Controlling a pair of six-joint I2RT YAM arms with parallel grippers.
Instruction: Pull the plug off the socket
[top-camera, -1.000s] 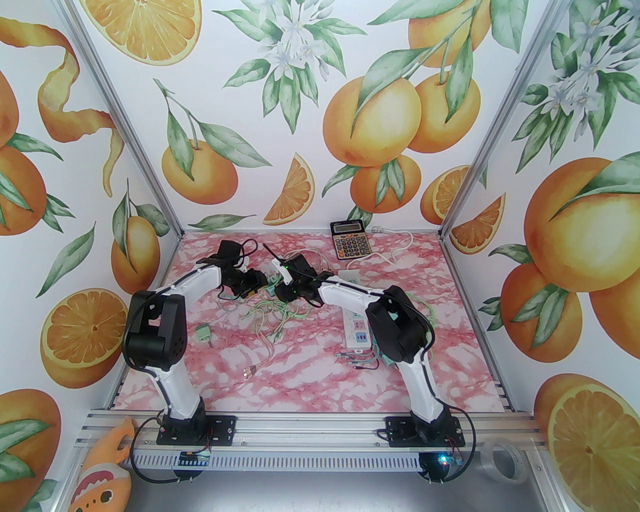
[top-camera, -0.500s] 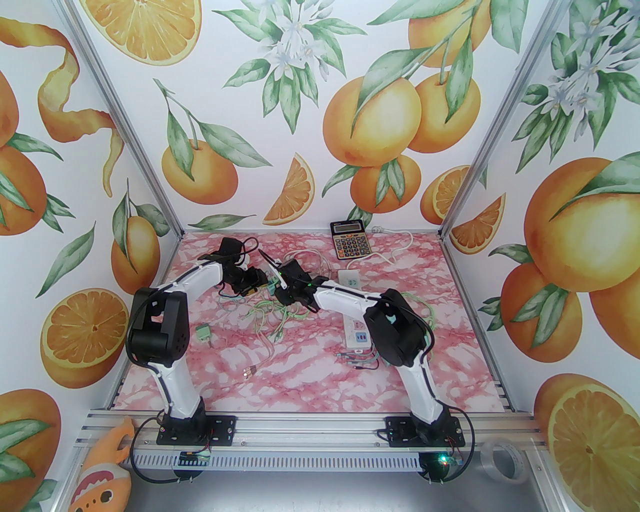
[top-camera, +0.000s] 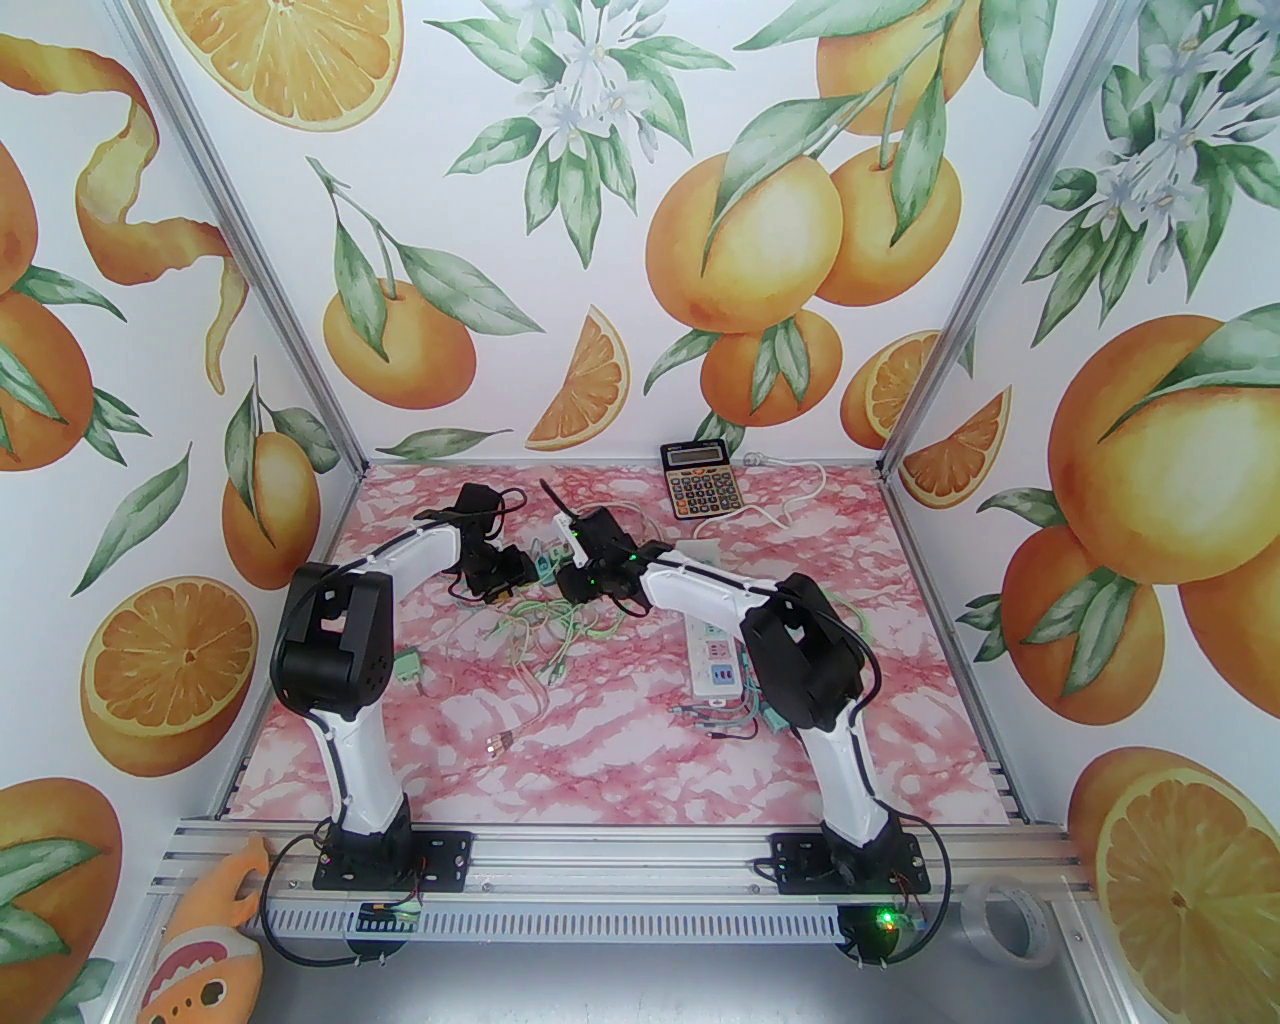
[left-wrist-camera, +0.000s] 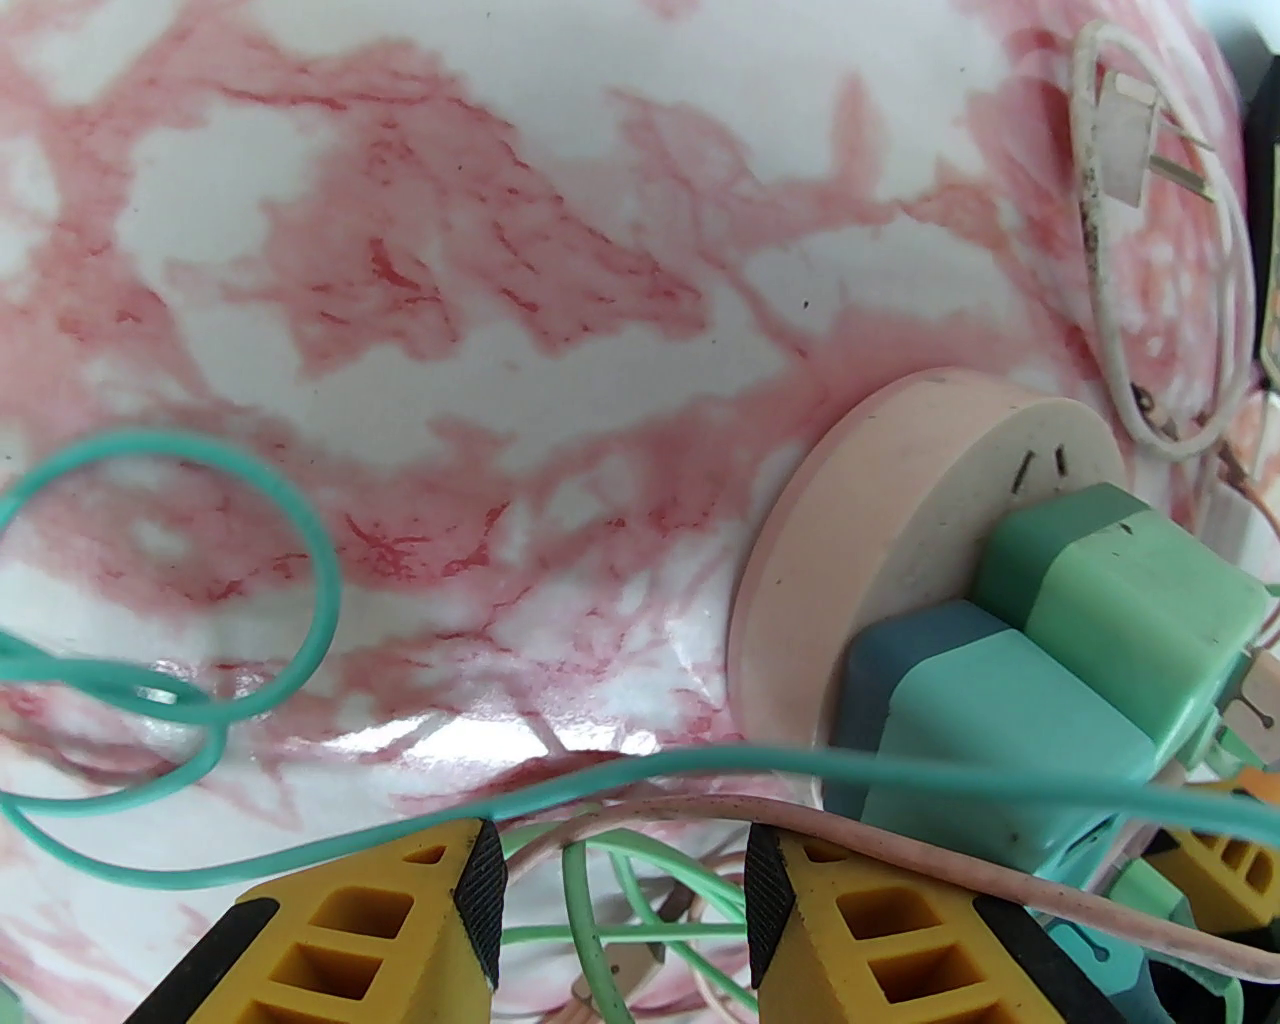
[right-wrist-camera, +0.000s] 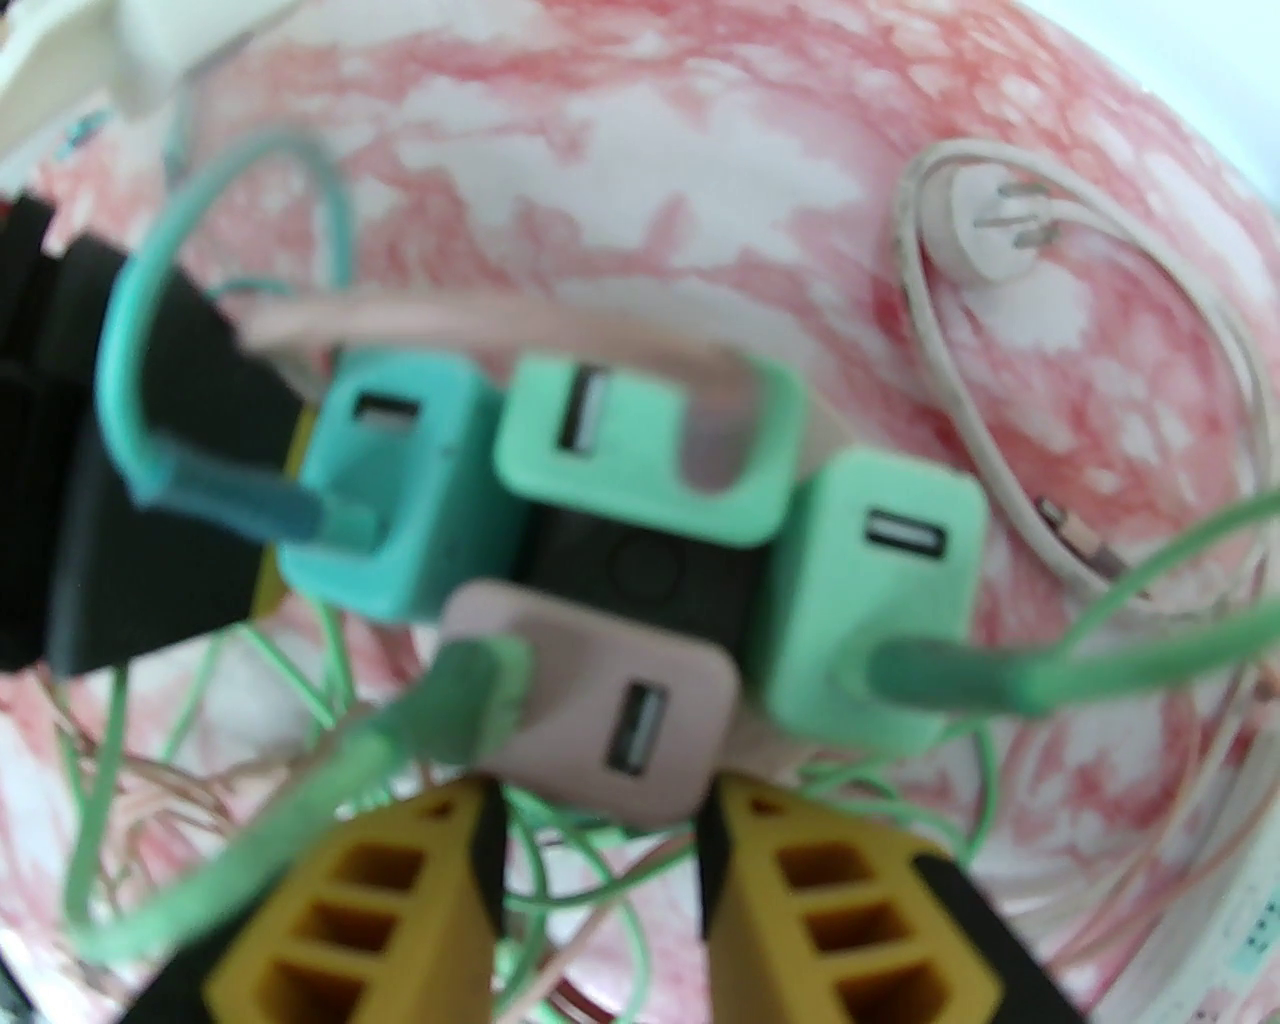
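A round pink socket lies on the marble table, with several plugs pushed into it. In the right wrist view these are a teal plug, a light green plug, another green plug and a pink plug. My right gripper is open, and its yellow fingertips flank the pink plug's near edge. My left gripper is open just left of the socket, with thin cables crossing its gap. From above, both grippers meet at the socket cluster.
Tangled green and pink cables spread in front of the socket. A white power strip lies under my right arm, and a calculator sits at the back. A loose white plug with its cord lies nearby. A small green connector sits at the left.
My left arm has swung right, bringing its gripper closer to the socket. The right gripper has stayed at the plugs and its jaws have narrowed slightly.
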